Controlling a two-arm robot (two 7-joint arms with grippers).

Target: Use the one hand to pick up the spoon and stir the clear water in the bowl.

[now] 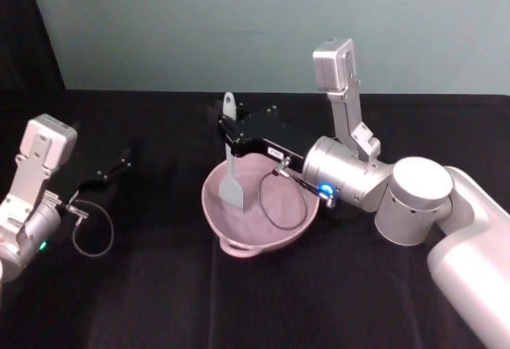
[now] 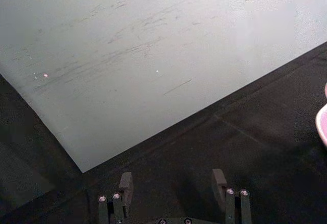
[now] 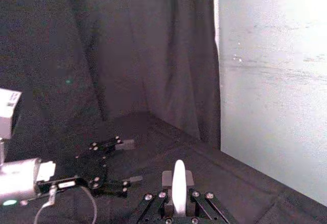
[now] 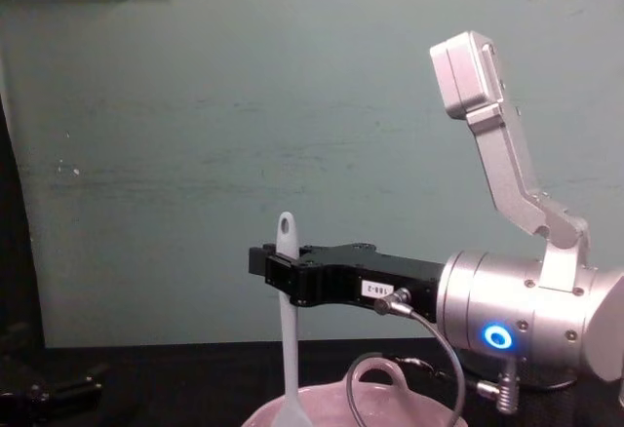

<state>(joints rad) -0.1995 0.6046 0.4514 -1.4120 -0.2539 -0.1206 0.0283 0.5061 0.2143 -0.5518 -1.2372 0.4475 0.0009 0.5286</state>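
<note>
The pale pink bowl [image 1: 213,215] sits mid-table on the black cloth, its loop handle toward me. The white spoon [image 1: 231,182] stands nearly upright with its flat blade down inside the bowl and its holed tip up. My right gripper [image 1: 228,139] reaches in from the right and is shut on the spoon's handle, well above the rim. From the chest view, the spoon [image 4: 287,329] hangs from the right gripper [image 4: 276,273] over the bowl's rim [image 4: 331,409]. The spoon handle [image 3: 178,183] shows between the jaws. The clear water is too faint to make out. My left gripper [image 2: 172,183] is open, parked at the left.
A grey cable [image 1: 275,205] loops from the right wrist over the bowl's right side. The left gripper [image 1: 119,162] rests low on the cloth at far left, with its own cable loop [image 1: 92,233]. A teal wall stands behind the table.
</note>
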